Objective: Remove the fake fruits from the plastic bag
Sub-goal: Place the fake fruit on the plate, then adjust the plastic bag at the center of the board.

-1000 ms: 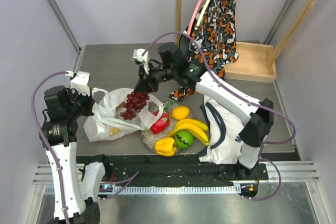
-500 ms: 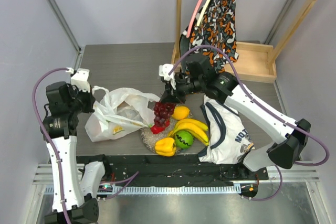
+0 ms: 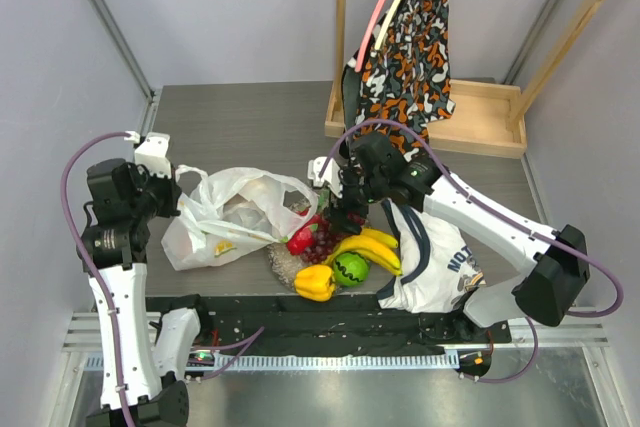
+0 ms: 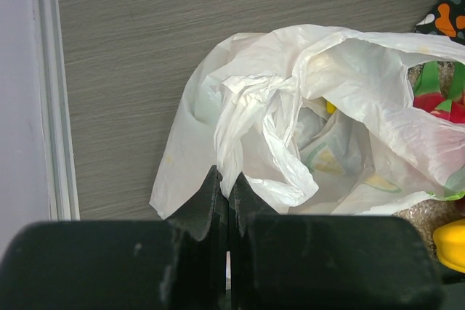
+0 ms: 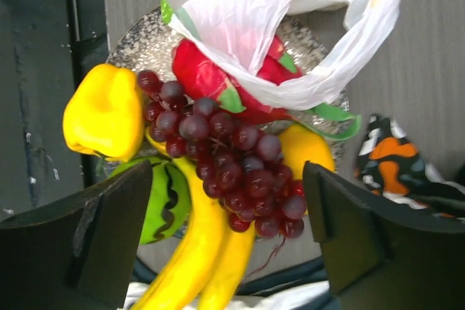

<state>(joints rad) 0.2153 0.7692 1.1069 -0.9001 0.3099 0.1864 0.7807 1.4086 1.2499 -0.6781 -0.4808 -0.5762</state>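
Note:
The plastic bag (image 3: 235, 215) lies crumpled at the left, its mouth toward the fruit pile. My left gripper (image 3: 172, 190) is shut on a fold of the bag's (image 4: 327, 99) edge, the film pinched between the tips of the gripper (image 4: 225, 183). The purple grapes (image 5: 232, 165) lie loose on the bananas (image 5: 200, 259), beside the yellow pepper (image 5: 102, 110), green ball (image 5: 163, 201), red fruit (image 5: 207, 78) and a yellow fruit (image 5: 309, 149). My right gripper (image 5: 232, 230) hangs open just above the grapes (image 3: 320, 241), fingers wide on either side. A yellow shape shows inside the bag.
The fruits sit on a speckled mat (image 3: 283, 263). A white jersey with navy trim (image 3: 435, 257) lies right of the pile. An orange-black patterned cloth bag (image 3: 410, 42) hangs at the back over a wooden tray (image 3: 485, 117).
My right gripper carried the grapes from above the bag to the fruit pile, lowered and opened; the grapes now rest on the bananas. The left gripper kept its hold.

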